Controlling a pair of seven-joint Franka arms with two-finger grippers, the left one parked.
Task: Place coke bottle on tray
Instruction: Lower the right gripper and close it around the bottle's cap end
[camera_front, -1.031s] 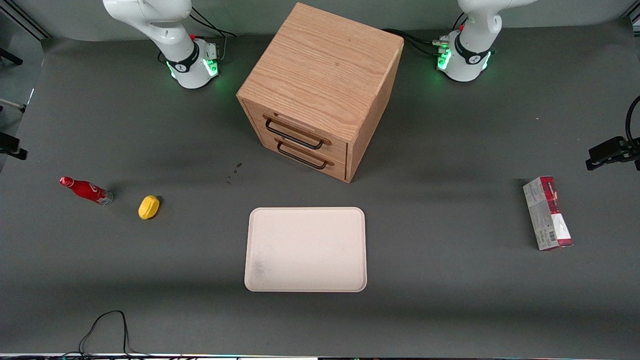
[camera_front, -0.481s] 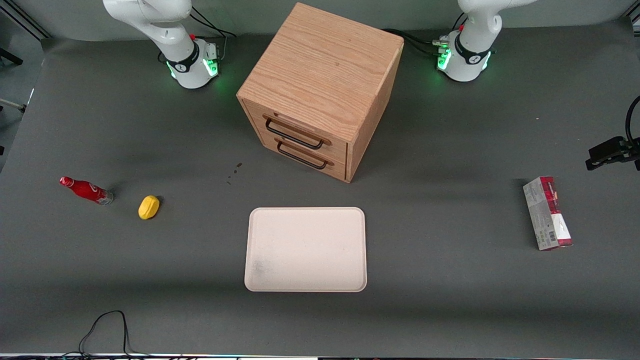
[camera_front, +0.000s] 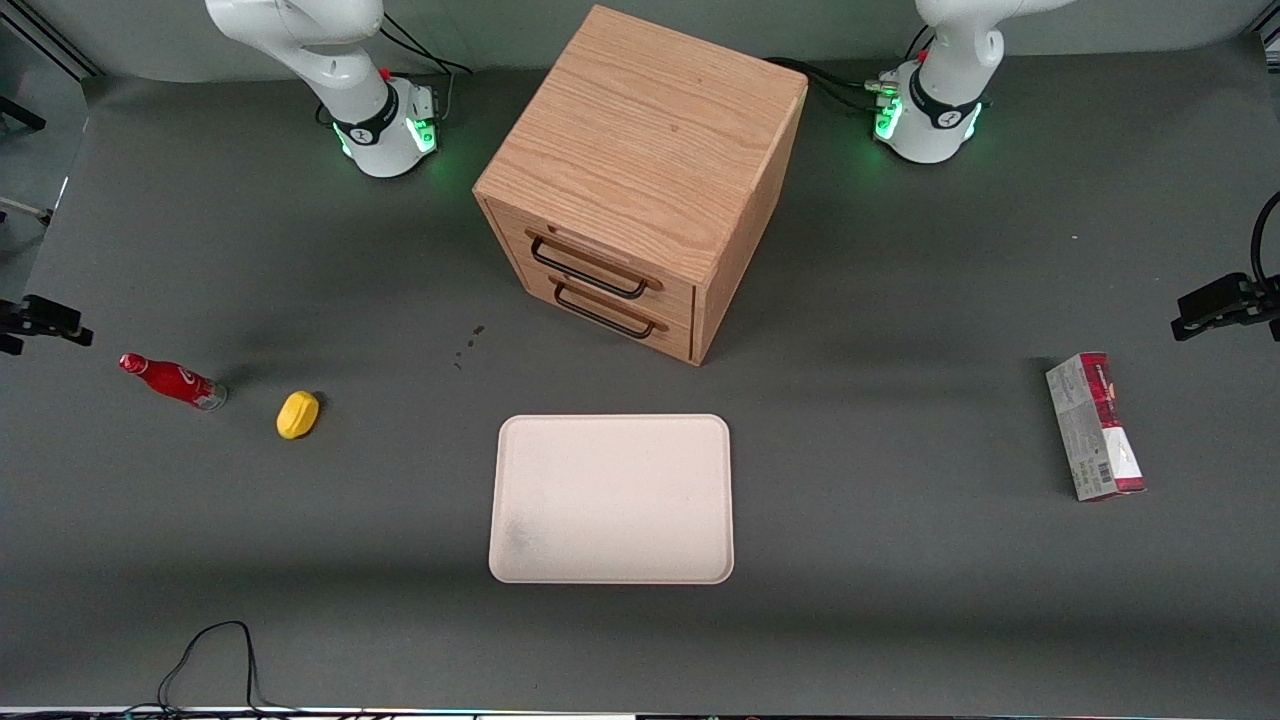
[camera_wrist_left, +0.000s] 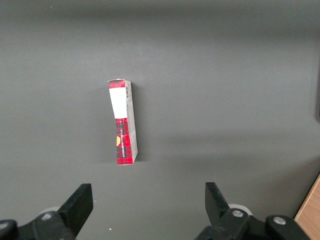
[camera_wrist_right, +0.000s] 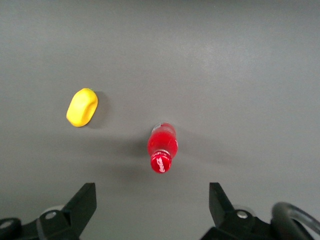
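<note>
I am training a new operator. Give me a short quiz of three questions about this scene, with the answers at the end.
1. True or false: the coke bottle rests on the tray.
2. Which thing stands closest beside the coke bottle? A: the yellow object. B: the red-and-grey carton. C: the wooden drawer cabinet.
3. Fill in the missing word: the gripper hangs above the coke bottle with its fingers ____.

Key: 1 false; 2 A; 3 open.
</note>
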